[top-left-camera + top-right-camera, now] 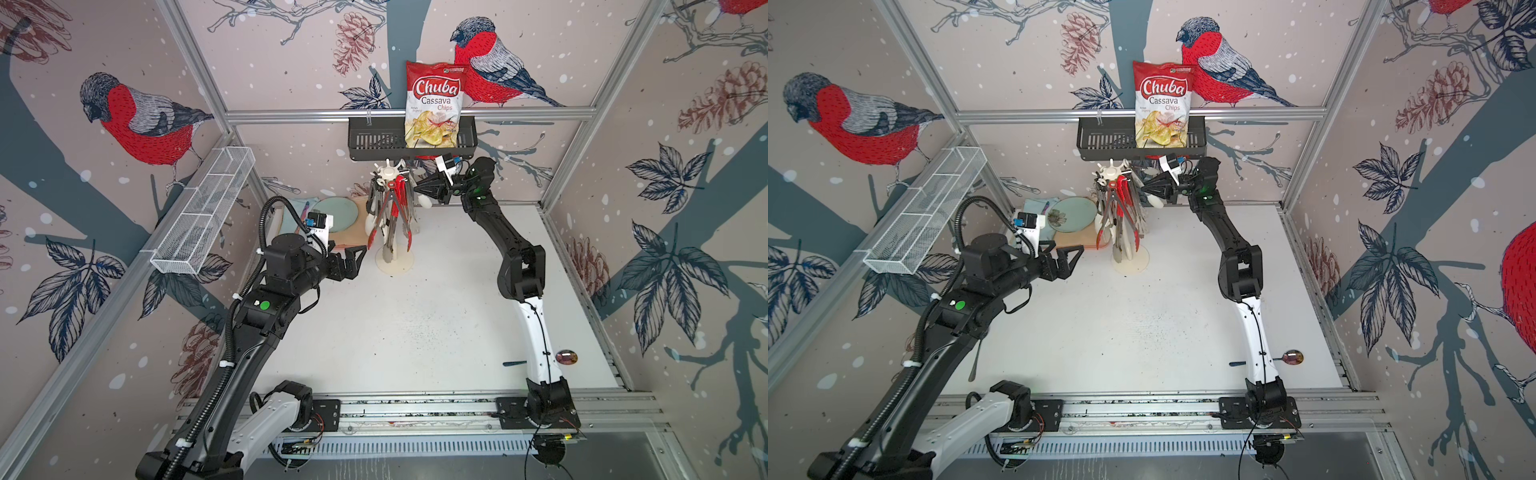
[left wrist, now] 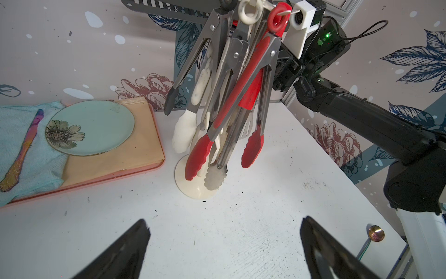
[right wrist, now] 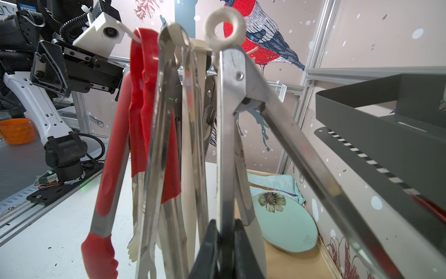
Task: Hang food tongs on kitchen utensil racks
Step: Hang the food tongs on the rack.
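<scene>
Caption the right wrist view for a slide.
Right gripper shut on a steel arm of white-ringed tongs, beside other tongs hanging on the rack.

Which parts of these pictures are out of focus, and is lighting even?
Right wrist view: the right gripper and the steel tongs it grips blur near the lens. Left wrist view: the left gripper is soft; hanging tongs sharp. Both top views: sharp, evenly lit.

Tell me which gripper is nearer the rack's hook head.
Right. The right gripper is beside the hook head, shut on steel tongs; the left gripper is open, off to the left of the rack.
</scene>
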`<action>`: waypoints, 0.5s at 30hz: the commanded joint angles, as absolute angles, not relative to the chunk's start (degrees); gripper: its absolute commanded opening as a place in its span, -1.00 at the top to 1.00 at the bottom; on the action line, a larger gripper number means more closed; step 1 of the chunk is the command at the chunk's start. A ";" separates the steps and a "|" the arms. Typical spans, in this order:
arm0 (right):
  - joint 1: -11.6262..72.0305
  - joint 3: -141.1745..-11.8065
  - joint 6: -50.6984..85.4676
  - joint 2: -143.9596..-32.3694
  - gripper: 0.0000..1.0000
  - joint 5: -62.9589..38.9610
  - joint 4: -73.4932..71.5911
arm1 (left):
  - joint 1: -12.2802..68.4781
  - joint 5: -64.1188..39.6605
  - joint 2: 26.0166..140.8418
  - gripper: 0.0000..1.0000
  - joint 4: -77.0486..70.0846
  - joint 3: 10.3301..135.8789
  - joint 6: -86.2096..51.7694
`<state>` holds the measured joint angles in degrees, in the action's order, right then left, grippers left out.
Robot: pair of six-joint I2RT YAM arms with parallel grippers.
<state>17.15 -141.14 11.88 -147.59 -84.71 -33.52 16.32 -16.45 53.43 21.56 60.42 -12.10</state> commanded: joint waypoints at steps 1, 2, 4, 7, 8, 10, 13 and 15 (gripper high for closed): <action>17.22 -141.94 11.51 -147.39 1.00 -83.52 -34.37 | 16.31 -16.96 53.26 -0.93 20.92 60.17 -12.13; 17.20 -142.07 11.49 -147.48 1.00 -83.21 -34.20 | 16.34 -16.96 53.26 -0.92 20.85 60.15 -12.07; 17.39 -142.20 11.40 -147.70 1.00 -83.05 -34.03 | 16.34 -17.12 53.35 -0.92 20.66 60.05 -12.05; 17.43 -142.59 11.36 -148.29 1.00 -82.60 -33.76 | 16.33 -17.38 53.44 -0.92 20.64 60.12 -12.02; 17.42 -142.81 11.42 -148.57 1.00 -82.61 -33.68 | 16.30 -17.32 53.48 -0.92 20.76 60.15 -11.93; 17.42 -142.90 11.42 -148.73 1.00 -82.36 -33.56 | 16.26 -17.29 53.36 -0.92 20.77 60.12 -11.80; 17.55 -142.91 11.28 -149.17 1.00 -82.43 -33.39 | 16.32 -17.13 53.17 -0.92 21.13 60.05 -11.61; 17.64 -143.00 11.30 -149.24 1.00 -82.25 -33.45 | 16.26 -17.00 53.01 -0.92 21.22 59.94 -11.43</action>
<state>17.32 -142.45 11.84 -149.05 -83.07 -32.45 16.32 -16.53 53.32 21.65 60.20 -11.99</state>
